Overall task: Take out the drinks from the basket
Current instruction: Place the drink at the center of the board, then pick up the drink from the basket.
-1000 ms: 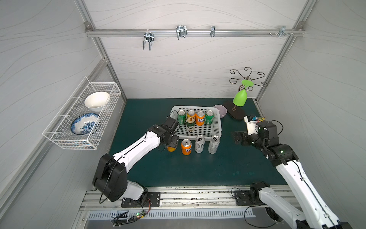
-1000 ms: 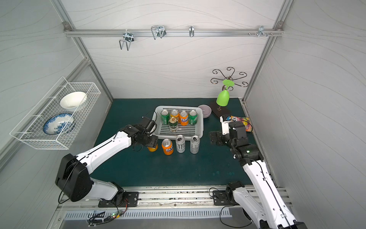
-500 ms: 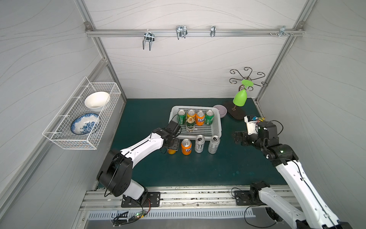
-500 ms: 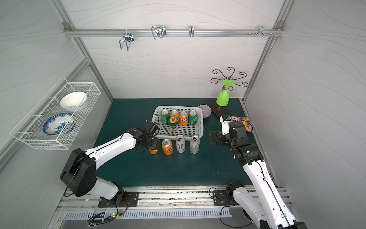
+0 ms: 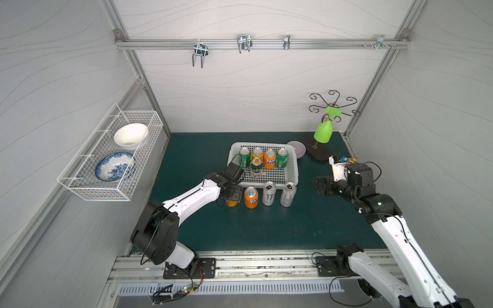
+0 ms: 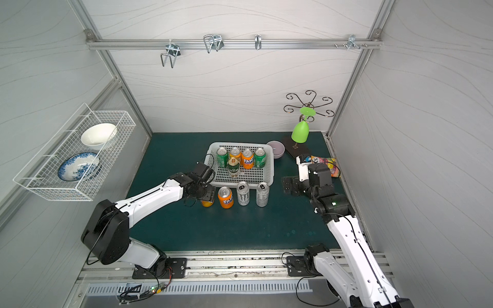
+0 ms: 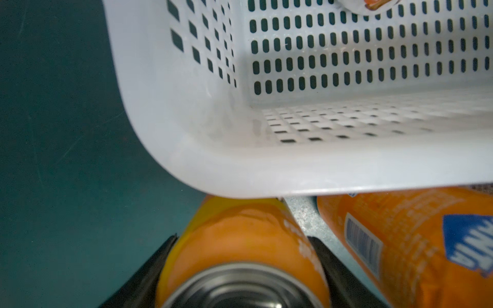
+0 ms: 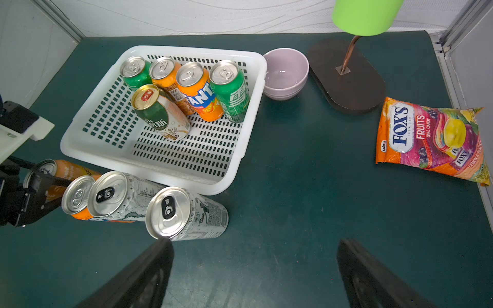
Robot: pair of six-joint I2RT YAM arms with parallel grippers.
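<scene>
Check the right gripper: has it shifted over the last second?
No. The right gripper hangs open at the same spot beside the basket, off its near corner.

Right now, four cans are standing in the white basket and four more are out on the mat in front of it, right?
Not quite. The basket holds five cans, not four: two green cans, two orange cans and a gold-topped can, as the right wrist view shows. Four more are out on the mat in front.
</scene>
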